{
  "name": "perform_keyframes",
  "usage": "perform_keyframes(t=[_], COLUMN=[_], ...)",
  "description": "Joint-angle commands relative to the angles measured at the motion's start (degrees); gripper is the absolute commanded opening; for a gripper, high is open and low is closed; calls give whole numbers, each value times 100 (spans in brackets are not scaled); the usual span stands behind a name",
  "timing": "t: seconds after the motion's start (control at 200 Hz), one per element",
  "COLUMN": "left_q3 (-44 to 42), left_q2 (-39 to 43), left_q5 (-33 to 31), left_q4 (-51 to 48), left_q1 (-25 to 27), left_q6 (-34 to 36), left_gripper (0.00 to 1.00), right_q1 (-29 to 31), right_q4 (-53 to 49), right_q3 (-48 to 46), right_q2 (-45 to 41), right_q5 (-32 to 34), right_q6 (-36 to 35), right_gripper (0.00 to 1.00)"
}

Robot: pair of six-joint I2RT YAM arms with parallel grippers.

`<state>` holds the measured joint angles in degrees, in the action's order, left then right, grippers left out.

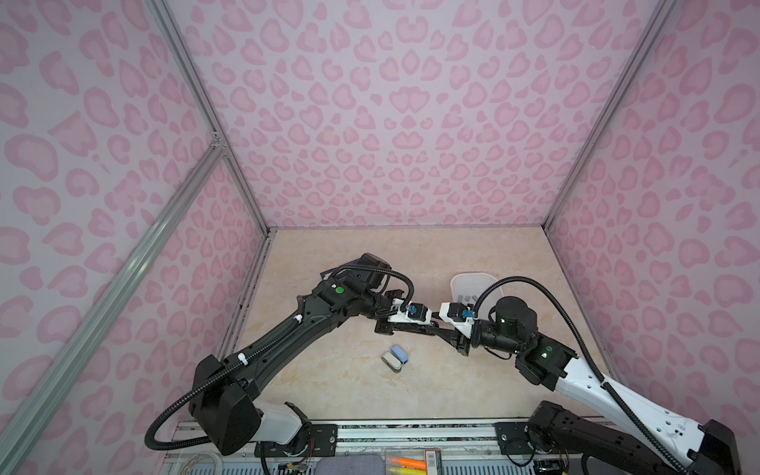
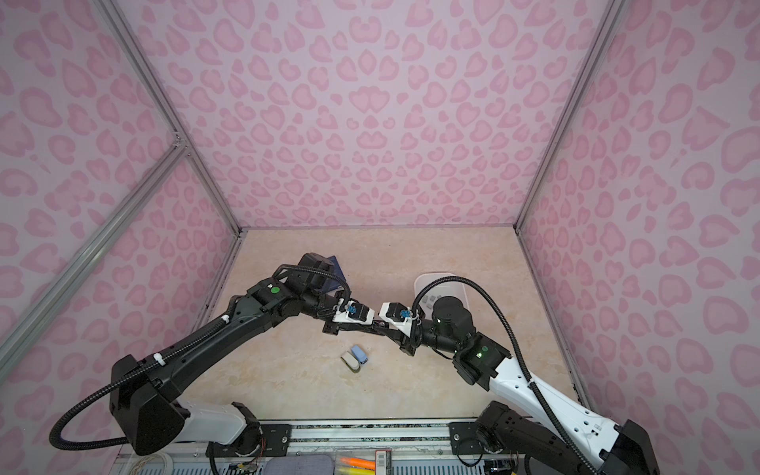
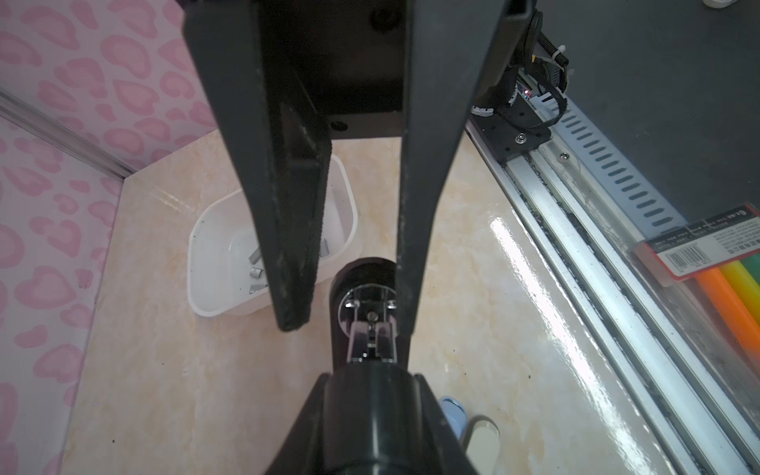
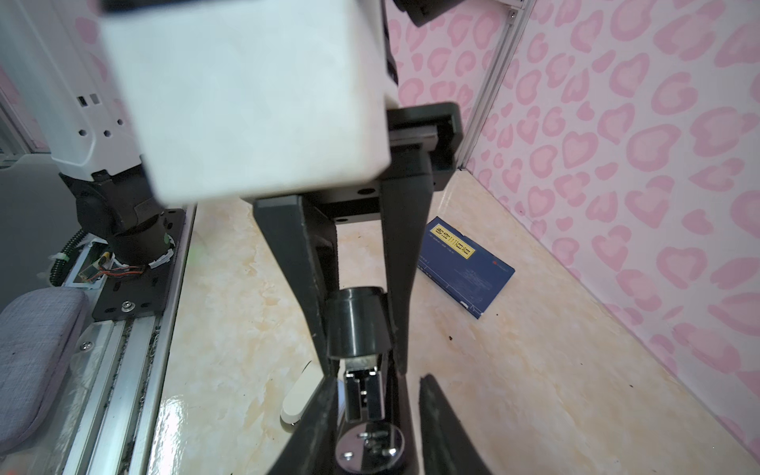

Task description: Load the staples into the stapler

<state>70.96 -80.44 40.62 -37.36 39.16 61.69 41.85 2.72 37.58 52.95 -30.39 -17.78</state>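
- Left claw (image 3: 347,335) pinched the black cap end of the opened black stapler (image 4: 355,325);
- right claw (image 4: 362,366), tip to tip with it, was open around the metal base end;
- staples (image 3: 257,271) lay in a white tub (image 3: 193,246) just beyond the right claw.

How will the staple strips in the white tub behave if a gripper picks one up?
The staple strips look tiny and thin, so they are probably light and easy to drop. Loose in the glossy white tub, they may slide rather than lift.

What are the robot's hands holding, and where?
A black stapler, lifted: the left fingers grip its black end, the right fingers are open around its shiny metal end.
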Motion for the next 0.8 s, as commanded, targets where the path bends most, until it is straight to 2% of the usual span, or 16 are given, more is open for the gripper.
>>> perform_keyframes(t=[0.0, 0.415, 0.795], left_q3=[43, -99, -156], left_q2=[124, 457, 625], left_q5=[334, 742, 991], left_q4=[145, 210, 256], left_q1=[3, -189, -307], left_q6=[161, 191, 142], left_gripper=[4, 4, 4], right_q1=[23, 52, 82], right_q4=[147, -156, -279], right_q3=[-41, -366, -346], right_q2=[110, 27, 251], right_q5=[-125, -146, -43], right_q6=[11, -232, -296], right_gripper=[32, 25, 27])
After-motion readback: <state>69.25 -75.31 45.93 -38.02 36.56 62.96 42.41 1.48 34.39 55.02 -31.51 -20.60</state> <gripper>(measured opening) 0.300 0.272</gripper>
